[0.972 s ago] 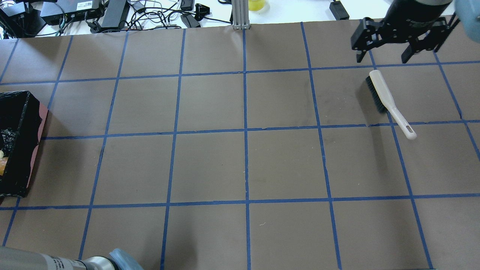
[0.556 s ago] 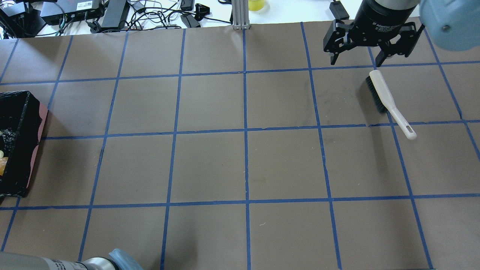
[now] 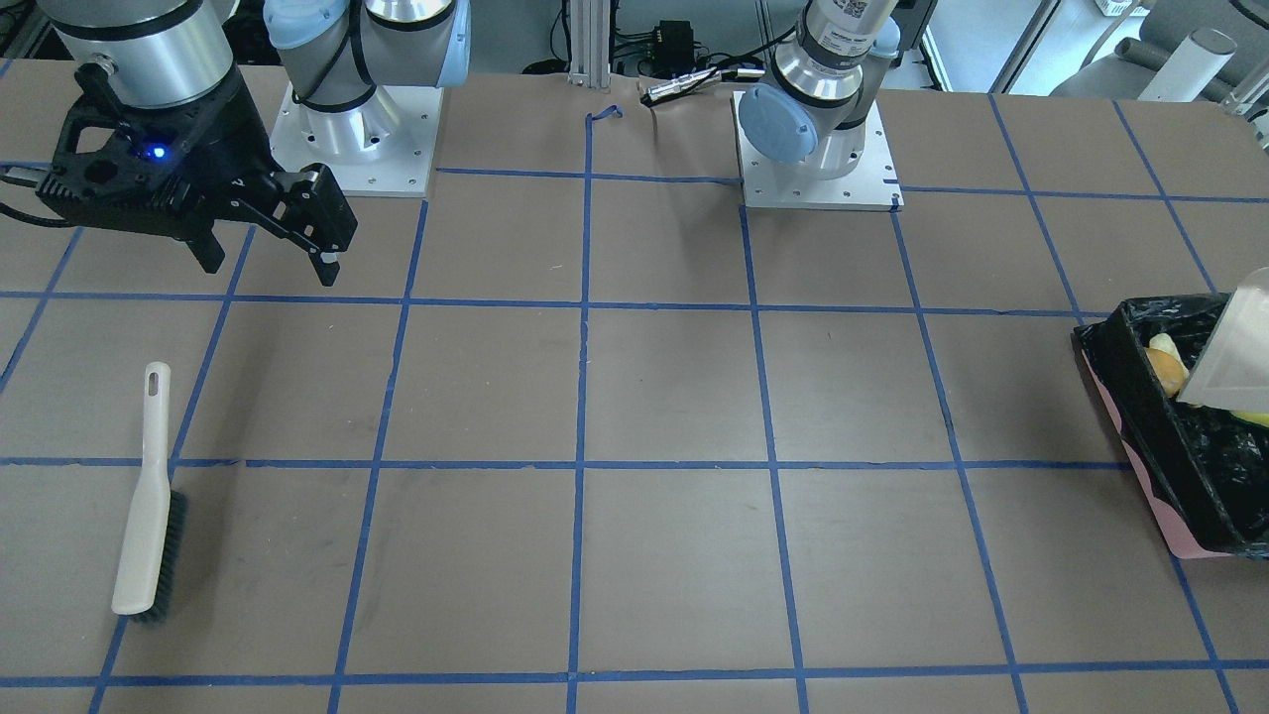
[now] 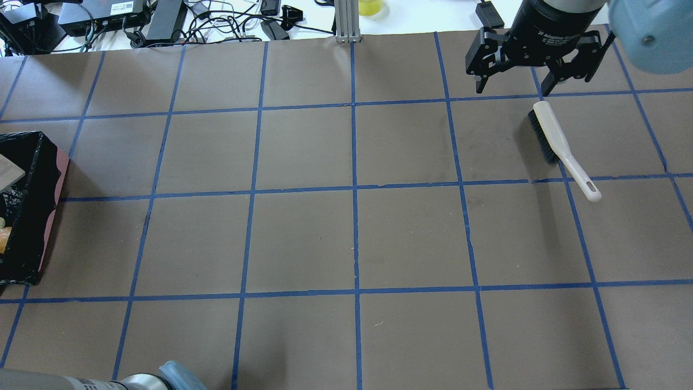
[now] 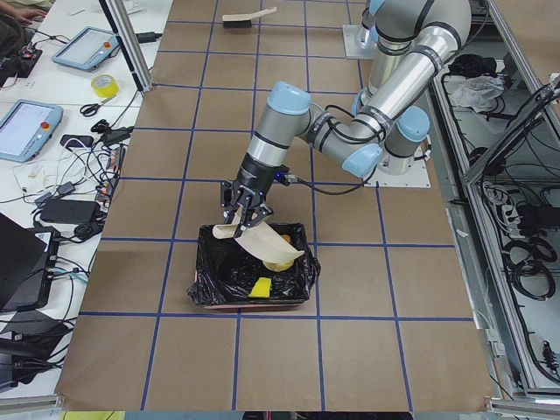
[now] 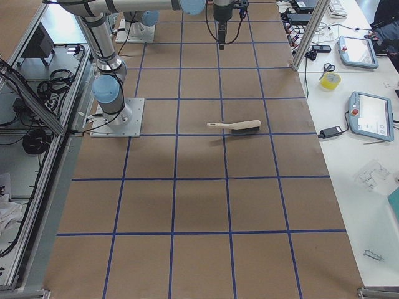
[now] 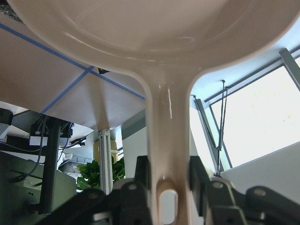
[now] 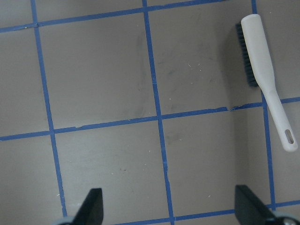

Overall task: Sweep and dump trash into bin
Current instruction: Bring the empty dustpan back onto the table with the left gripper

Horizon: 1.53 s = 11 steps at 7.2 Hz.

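The bin (image 3: 1155,436), pink-sided with a black liner, stands at the table's left end (image 4: 32,216). Trash lies inside: a golden-brown lump (image 3: 1168,367) and a yellow-green wedge (image 5: 261,286). My left gripper (image 5: 243,210) is shut on the handle of the beige dustpan (image 5: 262,241), which is tilted over the bin. In the wrist view the handle (image 7: 168,140) sits between the fingers (image 7: 140,178). My right gripper (image 4: 511,89) hangs open and empty above the far right of the table, just beyond the brush (image 4: 557,143).
The brush (image 3: 149,496) lies flat on the brown paper with blue tape lines, bristles sideways. Cables and boxes (image 4: 135,19) line the far table edge. Tablets, tape and scissors (image 6: 330,78) sit on the side bench.
My right gripper moved left and slightly farther from the brush, still open. A corner of the dustpan has come into the overhead view over the bin.
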{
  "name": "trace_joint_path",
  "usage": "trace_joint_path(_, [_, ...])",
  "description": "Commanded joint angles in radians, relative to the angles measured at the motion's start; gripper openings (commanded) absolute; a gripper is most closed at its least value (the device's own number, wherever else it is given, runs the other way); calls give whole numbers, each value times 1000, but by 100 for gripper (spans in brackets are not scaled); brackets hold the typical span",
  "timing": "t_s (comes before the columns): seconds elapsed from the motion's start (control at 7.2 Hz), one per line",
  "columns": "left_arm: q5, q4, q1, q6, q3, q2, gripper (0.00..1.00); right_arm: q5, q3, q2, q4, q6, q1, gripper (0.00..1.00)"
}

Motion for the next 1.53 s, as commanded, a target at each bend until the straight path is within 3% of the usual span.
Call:
trace_joint_path(0.0, [26, -317, -87, -283, 150, -12, 0, 29, -1, -5, 6, -3, -2, 100])
trace_joint_path(0.42, [26, -577, -279, -702, 160, -1, 0, 37, -1, -5, 14, -14, -2, 100])
trace_joint_path(0.83, [19, -604, -452, -1025, 128, -55, 0, 37, -16, -6, 89, -19, 0, 100])
trace_joint_path(1.39, [3, -592, -540, -1295, 140, -245, 0, 20, -15, -6, 121, -68, 1, 100])
